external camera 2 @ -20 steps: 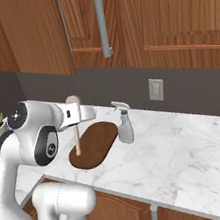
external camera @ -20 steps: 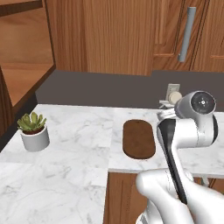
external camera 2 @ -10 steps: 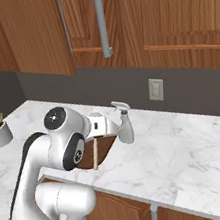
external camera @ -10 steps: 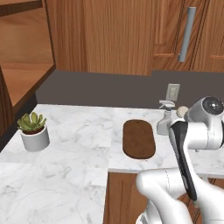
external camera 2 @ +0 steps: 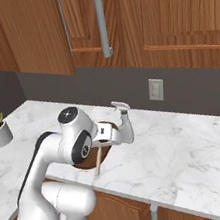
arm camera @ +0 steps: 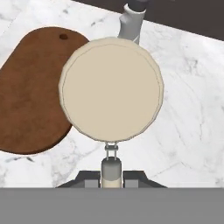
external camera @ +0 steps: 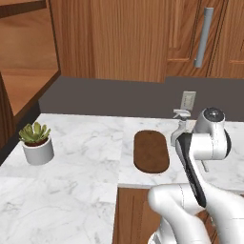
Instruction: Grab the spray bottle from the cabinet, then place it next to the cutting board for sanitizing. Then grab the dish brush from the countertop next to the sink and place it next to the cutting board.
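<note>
My gripper (arm camera: pixel 111 177) is shut on the thin tan handle of the dish brush (arm camera: pixel 111 89), whose round cream head faces up above the white marble countertop (arm camera: pixel 188 109). The brush hangs just right of the dark-brown oval cutting board (arm camera: pixel 30 92), with the pale spray bottle (arm camera: pixel 131 22) standing upright beyond it. In the right base view the gripper (external camera 2: pixel 106 133) hovers beside the spray bottle (external camera 2: pixel 124 124) and the brush handle (external camera 2: pixel 97 162) slants down over the cutting board's (external camera 2: pixel 85 163) end. The cutting board (external camera: pixel 151 151) lies flat. The open cabinet (external camera: pixel 24 81) is far left. The sink is out of view.
A white pot with a green succulent (external camera: pixel 38 147) stands at the counter's left. A wall socket (external camera 2: pixel 155 89) sits on the dark backsplash. Closed wooden wall cabinets with a grey bar handle (external camera 2: pixel 103 24) hang above. Bare marble stretches to the right of the bottle (external camera 2: pixel 189 144).
The arm has swung rightward across the cutting board with the dish brush still gripped, and has come down beside the spray bottle. Bottle and board have stayed in place.
</note>
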Robot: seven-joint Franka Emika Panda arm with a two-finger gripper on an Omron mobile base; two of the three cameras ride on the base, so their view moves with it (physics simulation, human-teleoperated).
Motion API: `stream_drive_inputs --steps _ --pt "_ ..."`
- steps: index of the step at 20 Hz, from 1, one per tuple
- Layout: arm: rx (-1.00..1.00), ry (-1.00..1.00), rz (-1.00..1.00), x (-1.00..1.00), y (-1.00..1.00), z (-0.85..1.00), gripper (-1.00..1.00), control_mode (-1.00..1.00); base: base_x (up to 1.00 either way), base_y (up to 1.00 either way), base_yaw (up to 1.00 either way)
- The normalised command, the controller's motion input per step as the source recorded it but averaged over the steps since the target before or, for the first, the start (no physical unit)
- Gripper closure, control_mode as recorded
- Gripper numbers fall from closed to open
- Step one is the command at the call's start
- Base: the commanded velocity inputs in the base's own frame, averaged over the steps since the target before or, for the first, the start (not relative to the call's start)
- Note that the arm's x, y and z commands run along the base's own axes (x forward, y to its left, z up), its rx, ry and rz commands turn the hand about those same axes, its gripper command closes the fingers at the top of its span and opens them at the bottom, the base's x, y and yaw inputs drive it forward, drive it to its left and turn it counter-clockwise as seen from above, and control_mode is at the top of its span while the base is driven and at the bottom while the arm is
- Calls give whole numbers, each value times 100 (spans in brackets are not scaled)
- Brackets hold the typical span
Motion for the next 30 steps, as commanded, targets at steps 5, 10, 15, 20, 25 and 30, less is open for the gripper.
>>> stream_drive_inputs --steps 5,10,15,20,25,30 --pt "3 21 0 29 -3 -60 100 -100 0 0 0" --pt "5 10 0 27 -8 -51 100 -100 0 0 0" --pt "5 0 0 7 -6 -36 100 -100 0 0 0" --pt "7 0 0 21 -4 -46 100 -100 0 0 0" --pt "5 0 0 31 -5 -41 100 -100 0 0 0" --pt "2 0 0 18 0 -36 100 -100 0 0 0"
